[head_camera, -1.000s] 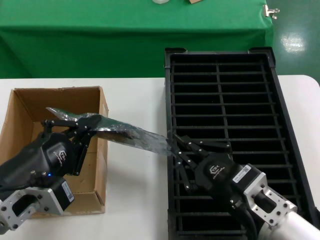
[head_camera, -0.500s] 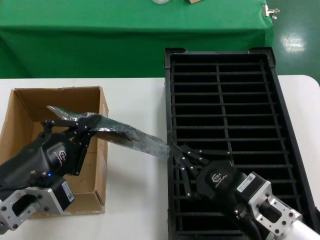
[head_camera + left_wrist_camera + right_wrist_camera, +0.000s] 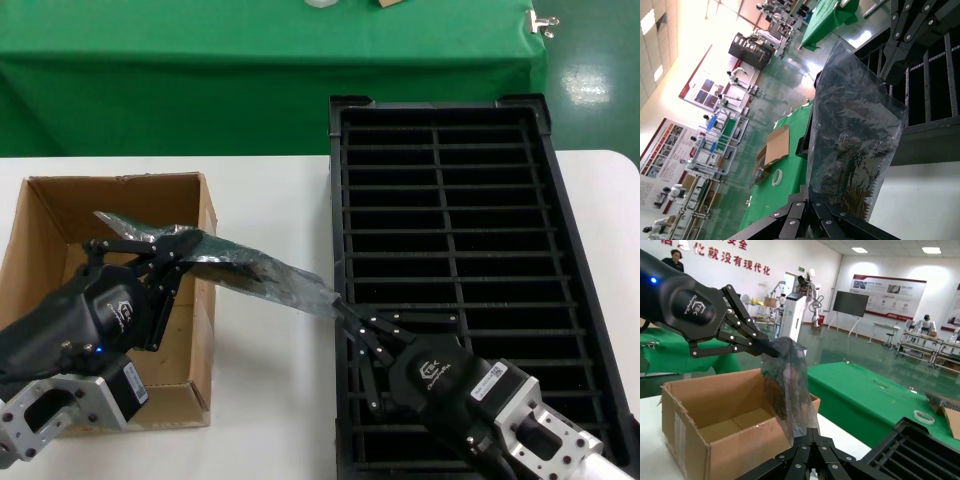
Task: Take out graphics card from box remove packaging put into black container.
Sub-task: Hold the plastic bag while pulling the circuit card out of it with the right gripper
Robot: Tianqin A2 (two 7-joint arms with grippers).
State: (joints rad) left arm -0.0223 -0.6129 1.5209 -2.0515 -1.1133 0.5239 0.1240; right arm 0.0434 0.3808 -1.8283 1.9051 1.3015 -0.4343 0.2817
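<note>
The silvery anti-static bag (image 3: pixel 265 272) is stretched between both grippers, from above the brown cardboard box (image 3: pixel 60 210) to the near left edge of the black slotted container (image 3: pixel 440 180). The dark graphics card shows through the bag (image 3: pixel 855 165). My left gripper (image 3: pixel 190 240) is shut on the bag's end over the box, also seen in the left wrist view (image 3: pixel 812 192). My right gripper (image 3: pixel 340 308) is shut on the bag's other end, as the right wrist view (image 3: pixel 812 431) shows, with the bag (image 3: pixel 790 390) hanging between it and the left gripper (image 3: pixel 775 351).
The box and container stand on a white table (image 3: pixel 270 400), with a bare strip between them. A green-clothed table (image 3: pixel 200 90) runs behind. A small binder clip (image 3: pixel 545 22) lies at its far right.
My right gripper stayed almost shut at the bag's end and shifted slightly toward the near side. My left gripper and the bag stayed almost still.
</note>
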